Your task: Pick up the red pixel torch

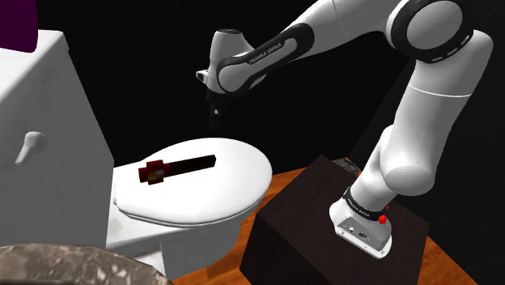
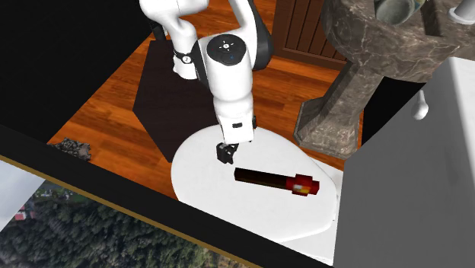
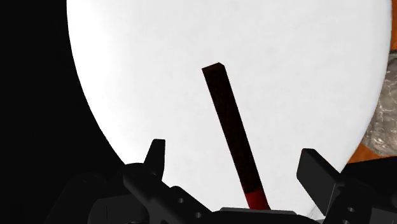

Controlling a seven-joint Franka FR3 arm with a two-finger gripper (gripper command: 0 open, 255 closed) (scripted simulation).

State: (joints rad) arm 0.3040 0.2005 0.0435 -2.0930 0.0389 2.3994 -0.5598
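- Red pixel torch [image 1: 174,168] lies flat on the closed white toilet lid [image 1: 235,190] — dark blocky shaft, red pixelled head.
- In the shoulder view its red head points toward the white tank [image 1: 48,113] and its dark end toward the lid's front.
- In the second exterior view the torch [image 2: 274,180] lies about mid-lid [image 2: 205,186], with the head toward that view's right.
- My gripper [image 1: 213,115] hangs over the lid, clear of the surface as far as I can tell.
- From the second exterior view my gripper [image 2: 225,154] sits just beside the shaft's dark end, apart from it.
- In the wrist view my fingers [image 3: 156,153] are spread wide, nothing clasped.
- There the torch [image 3: 232,133] runs lengthwise through the gap of my gripper [image 3: 233,154], touching neither finger, its red part nearest my palm.
- The lid [image 3: 286,63] is white behind it.
- My stand [image 1: 299,219] is a dark box on a wooden floor [image 2: 114,99].
- A mottled stone pedestal basin [image 2: 358,61] stands near the toilet — a black area lies behind the arm in the shoulder view.
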